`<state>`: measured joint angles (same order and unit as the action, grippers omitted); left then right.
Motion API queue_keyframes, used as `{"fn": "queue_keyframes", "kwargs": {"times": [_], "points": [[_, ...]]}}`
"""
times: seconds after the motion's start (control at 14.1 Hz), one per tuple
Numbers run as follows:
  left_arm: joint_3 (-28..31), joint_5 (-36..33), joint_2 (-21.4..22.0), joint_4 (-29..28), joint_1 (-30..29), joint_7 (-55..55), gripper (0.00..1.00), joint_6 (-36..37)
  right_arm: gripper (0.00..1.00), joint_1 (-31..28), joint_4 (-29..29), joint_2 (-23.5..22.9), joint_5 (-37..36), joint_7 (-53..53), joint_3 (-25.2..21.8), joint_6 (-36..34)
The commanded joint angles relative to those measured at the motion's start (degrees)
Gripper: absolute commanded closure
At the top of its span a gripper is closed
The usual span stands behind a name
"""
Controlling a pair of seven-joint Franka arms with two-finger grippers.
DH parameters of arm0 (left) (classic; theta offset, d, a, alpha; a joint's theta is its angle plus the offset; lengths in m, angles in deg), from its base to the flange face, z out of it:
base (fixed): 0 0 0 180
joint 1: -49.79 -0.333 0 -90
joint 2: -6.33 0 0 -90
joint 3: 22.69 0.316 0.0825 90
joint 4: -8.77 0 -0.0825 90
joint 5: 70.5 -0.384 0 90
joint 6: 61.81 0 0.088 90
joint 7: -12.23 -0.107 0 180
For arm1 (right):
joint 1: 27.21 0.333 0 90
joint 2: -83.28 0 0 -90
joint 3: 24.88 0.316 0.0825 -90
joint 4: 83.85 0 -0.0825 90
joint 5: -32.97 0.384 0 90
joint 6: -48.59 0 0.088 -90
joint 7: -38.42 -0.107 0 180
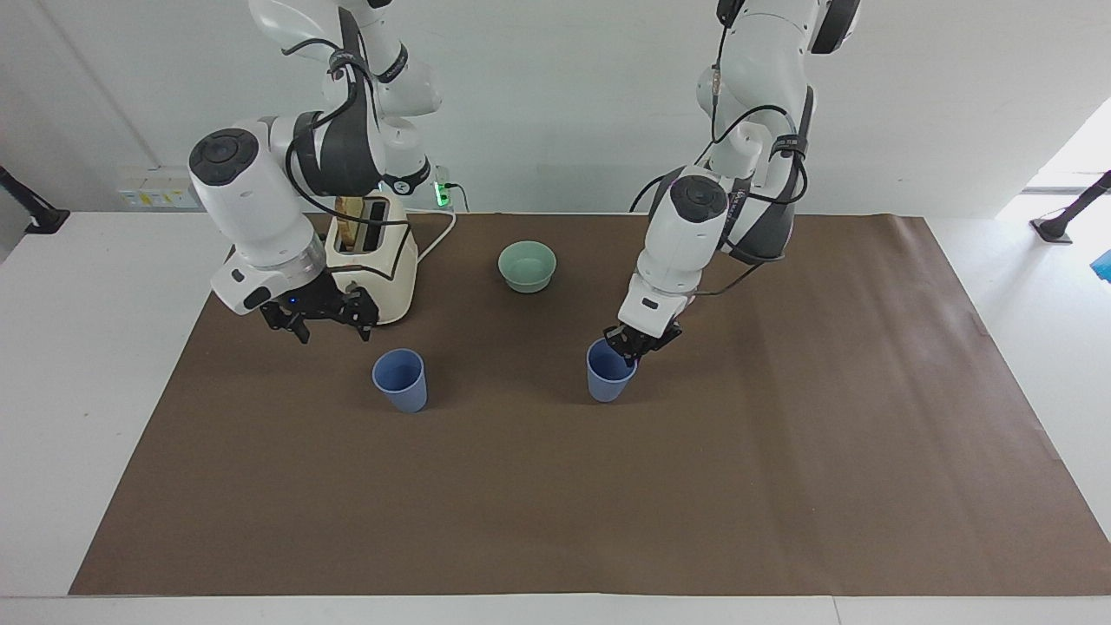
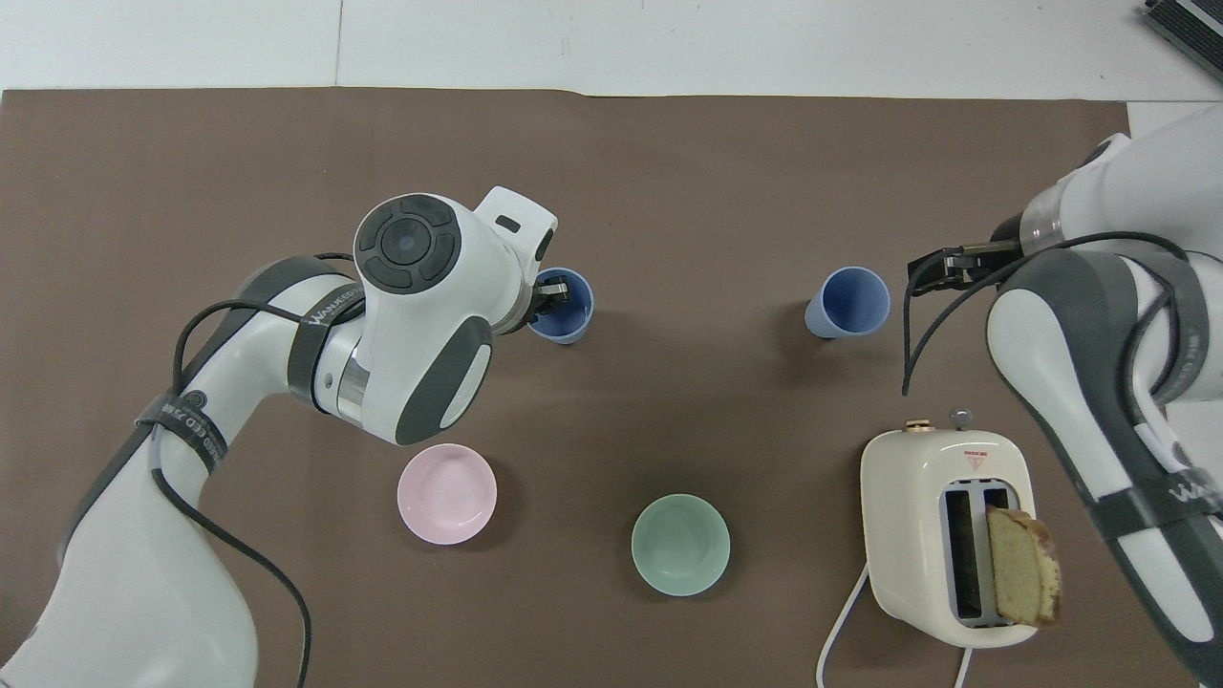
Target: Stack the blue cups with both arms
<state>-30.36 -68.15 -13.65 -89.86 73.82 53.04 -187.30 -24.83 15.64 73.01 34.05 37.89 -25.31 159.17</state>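
Blue cup (image 1: 609, 371) pinched at rim by my left gripper (image 1: 631, 344), frame centre | second cup (image 1: 400, 379) stands centre-left | right gripper (image 1: 323, 314) spread wide, above it, holding nothing.

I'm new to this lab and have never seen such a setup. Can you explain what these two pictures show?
Two white robot arms work at a table covered with brown paper. One picture looks at them from across the table; the other looks down from above their own end.

The left gripper is shut on the rim of a blue cup; from here I cannot tell whether that cup rests on the paper. The right gripper is open and holds nothing; it hangs in front of the toaster, near the second blue cup.

Also on the table are a green bowl and a pink bowl. A slice of bread stands in the toaster.
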Motion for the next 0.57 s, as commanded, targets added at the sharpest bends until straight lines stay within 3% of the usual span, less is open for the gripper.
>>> {"fn": "queue_keyframes", "kwargs": {"times": [0.0, 0.43, 0.5], "points": [[0.8, -0.7, -1.3, 0.0, 1.9, 1.0, 1.00, -2.0, 0.00, -0.2, 1.6, 0.4, 0.9, 1.7, 0.0, 1.7], [0.8, -0.7, -1.9, -0.2, 1.8, 0.5, 1.00, -2.4, 0.00, 0.1, 2.5, -0.9, 0.8, 1.8, 0.1, 3.4], [0.8, -0.7, -1.9, -0.2, 1.7, 0.3, 0.70, -2.1, 0.00, 1.3, 2.7, -1.6, 0.9, 1.8, 0.0, 5.1]]}}
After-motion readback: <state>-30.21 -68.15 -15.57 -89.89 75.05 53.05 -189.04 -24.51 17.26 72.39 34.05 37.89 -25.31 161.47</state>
